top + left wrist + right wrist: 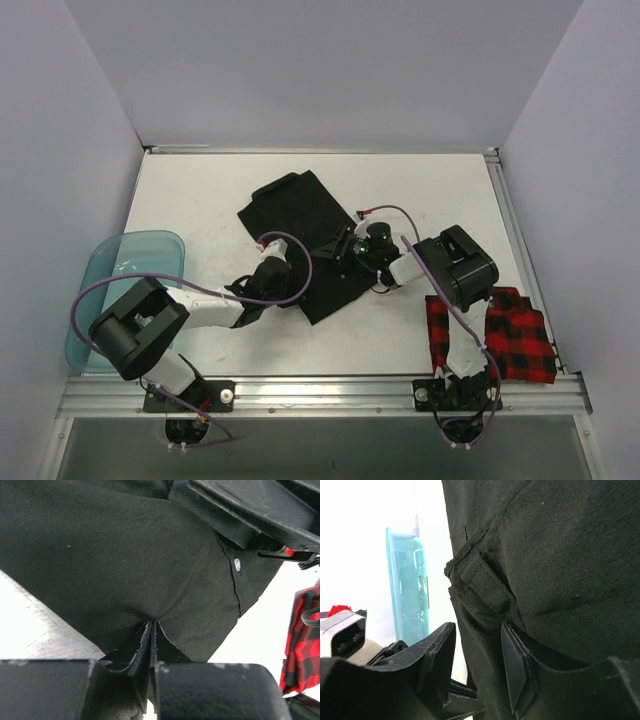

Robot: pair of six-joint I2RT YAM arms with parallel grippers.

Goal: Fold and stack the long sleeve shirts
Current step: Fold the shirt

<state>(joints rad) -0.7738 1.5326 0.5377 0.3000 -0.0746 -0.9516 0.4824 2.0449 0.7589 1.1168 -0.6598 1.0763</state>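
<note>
The black shirt [298,222] lies partly folded in the middle of the table. My left gripper [274,274] is at its near-left edge, shut and pinching the black cloth [130,565] between its fingertips [151,625]. A white button [237,565] shows near the placket. My right gripper [352,246] is over the middle of the shirt. In the right wrist view it [477,665] is open, with a thick fold of black cloth [560,555] lying between the jaws. The red-and-black check shirt [505,335] lies bunched at the near right, and also shows in the left wrist view [305,640].
A translucent teal tub [125,285] stands at the near left edge of the table; it also shows in the right wrist view [407,590]. Grey walls close in the table on three sides. A metal rail [320,392] runs along the near edge.
</note>
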